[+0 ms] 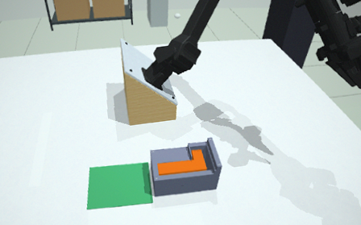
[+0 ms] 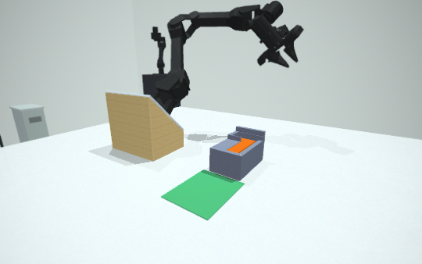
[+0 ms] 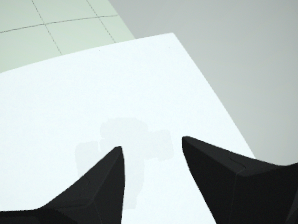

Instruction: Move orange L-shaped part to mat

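The orange L-shaped part (image 1: 180,167) (image 2: 243,145) lies flat in the pocket of the grey tray (image 1: 186,183) (image 2: 224,159). Its L-shaped end is at the tray's raised wall, its straight end toward the mat. The green mat (image 1: 119,186) (image 2: 203,195) lies beside the tray, with nothing on it. My gripper (image 2: 293,64) (image 3: 152,148) is open and empty, its fingertips apart. It is high above the table, well off to the right of the tray in the top view, where its fingers (image 1: 359,86) overlap. The part, tray and mat are outside the wrist view.
The arm's wooden wedge-shaped base block (image 1: 148,101) (image 2: 133,126) stands behind the tray and mat in the top view. The tray's raised end wall (image 1: 214,153) (image 2: 251,133) stands up beside the L-shaped end. The wrist view shows the white table's corner (image 3: 167,45).
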`<state>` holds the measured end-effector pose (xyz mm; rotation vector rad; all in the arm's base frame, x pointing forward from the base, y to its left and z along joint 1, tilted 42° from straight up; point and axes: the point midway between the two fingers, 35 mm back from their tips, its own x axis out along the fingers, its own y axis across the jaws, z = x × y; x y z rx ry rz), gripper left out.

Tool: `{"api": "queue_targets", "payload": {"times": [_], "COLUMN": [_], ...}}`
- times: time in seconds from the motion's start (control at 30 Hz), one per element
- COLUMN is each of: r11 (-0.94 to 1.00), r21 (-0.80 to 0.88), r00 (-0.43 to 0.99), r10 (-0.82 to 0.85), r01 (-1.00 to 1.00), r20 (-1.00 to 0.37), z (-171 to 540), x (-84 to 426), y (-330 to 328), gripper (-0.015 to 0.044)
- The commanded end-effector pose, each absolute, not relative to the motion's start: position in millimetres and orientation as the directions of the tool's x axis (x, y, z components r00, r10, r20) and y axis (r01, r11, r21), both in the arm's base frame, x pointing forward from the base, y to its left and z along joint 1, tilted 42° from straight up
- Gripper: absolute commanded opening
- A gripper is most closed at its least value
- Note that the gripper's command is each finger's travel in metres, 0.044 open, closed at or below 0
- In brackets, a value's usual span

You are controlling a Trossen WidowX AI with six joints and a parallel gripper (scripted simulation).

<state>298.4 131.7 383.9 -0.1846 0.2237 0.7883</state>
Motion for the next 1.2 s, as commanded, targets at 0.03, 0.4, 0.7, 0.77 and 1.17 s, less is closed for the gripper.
{"api": "queue_targets", "payload": {"times": [0.03,0.4,0.7,0.77,1.17], "r11": [0.751,0.766,0.737,0.737,0.735], "r21": [0.15,0.643,0.668,0.668,0.67], "r00": [0.605,0.12,0.063,0.063,0.063], "r10": [0.618,0.637,0.665,0.665,0.667], "r01": [-0.643,0.005,0.107,0.107,0.106], "r20": [-0.502,-0.761,-0.744,-0.744,-0.742], "z": [298.5,124.0,112.4,112.4,57.8], "x": [325.3,282.3,270.8,270.8,275.3], "y": [102.1,21.3,15.7,15.7,65.4], "gripper": [0.018,0.018,0.018,0.018,0.018]}}
